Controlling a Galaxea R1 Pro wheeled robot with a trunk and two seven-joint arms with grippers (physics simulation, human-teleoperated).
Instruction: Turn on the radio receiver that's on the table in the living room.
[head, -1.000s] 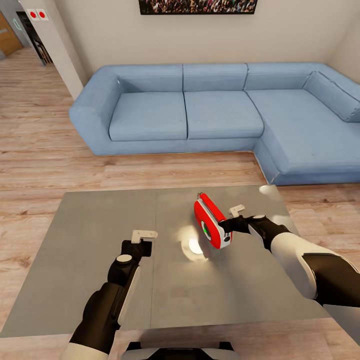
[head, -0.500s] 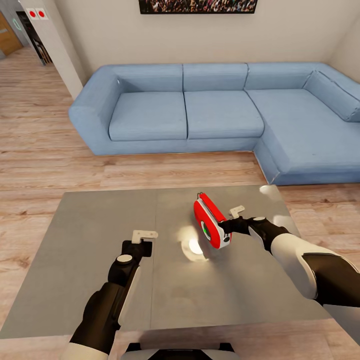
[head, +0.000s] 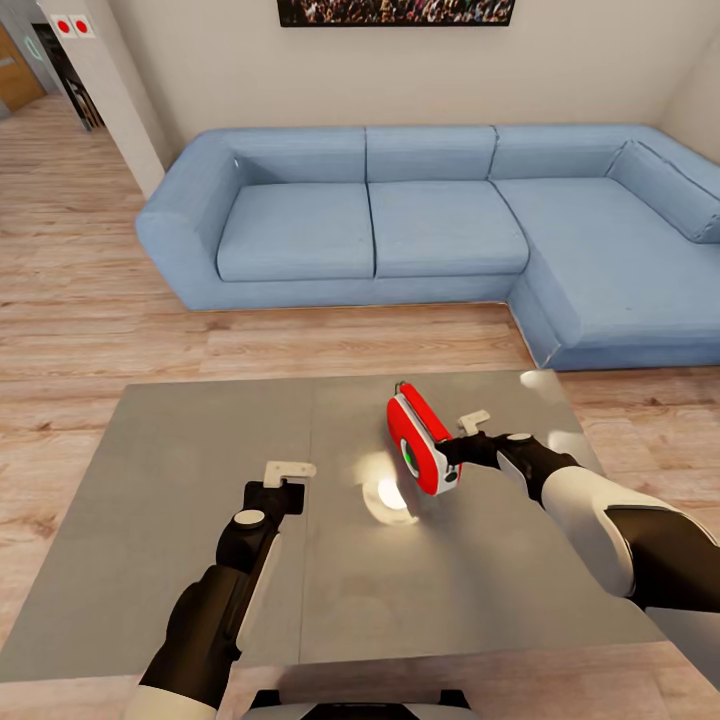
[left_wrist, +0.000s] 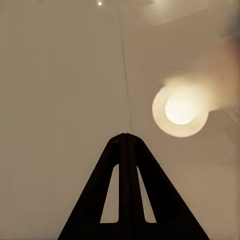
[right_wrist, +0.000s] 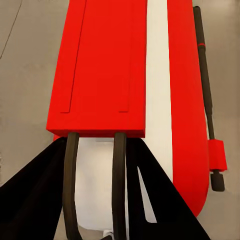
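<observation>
While the small glossy red radio receiver (head: 420, 447) stands on edge on the glossy grey-taupe table (head: 180, 520), the right gripper (head: 455, 458) touches its near end, fingers apart around its handle. A light, steady press should avoid toppling it. The left gripper (head: 288, 478) hovers well apart, fingers pressed together.

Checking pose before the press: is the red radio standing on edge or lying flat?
On edge. The glossy red radio receiver stands on its narrow side on the grey-taupe table, green-ringed dial facing sideways, right tool at its end.
</observation>
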